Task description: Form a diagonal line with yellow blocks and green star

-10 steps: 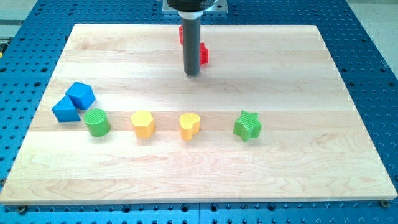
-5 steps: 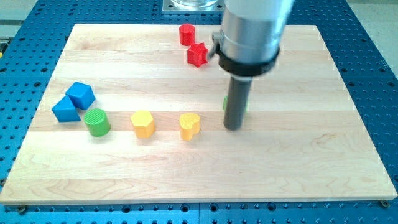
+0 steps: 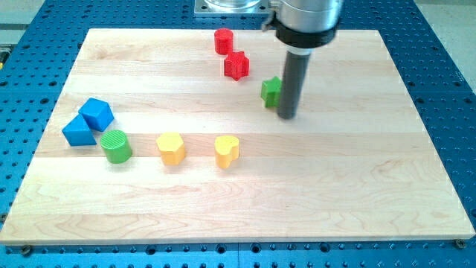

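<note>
My tip (image 3: 288,116) rests on the tabletop (image 3: 357,186) a little toward the far edge from its middle, right of centre. There is no pincer on this arm, only the straight dark rod, so nothing opens, closes or grips. The green star (image 3: 271,91) sits just beside the rod on the view's left, touching it or nearly so; the rod hides the star's right part, so I cannot tell the exact contact.

The two yellow blocks lie nearer the front edge, side by side in a row parallel to that edge. The yellow hexagonal block (image 3: 171,147) is left of centre, and the yellow heart-shaped block (image 3: 227,150) stands close to its right, apart from it. Both are well apart from my tip and from the green star, which lies farther back and to the right of them.

Near the far edge, the red cylinder (image 3: 223,40) and the red star (image 3: 236,65) stand close together, the star slightly nearer the front and to the right. The red star is near the green star, but apart from it.

By the left edge, the blue cube (image 3: 97,114) and the blue triangular block (image 3: 78,130) touch each other. The green cylinder (image 3: 116,146) stands just beside them, toward the front edge, and left of the yellow hexagonal block.
</note>
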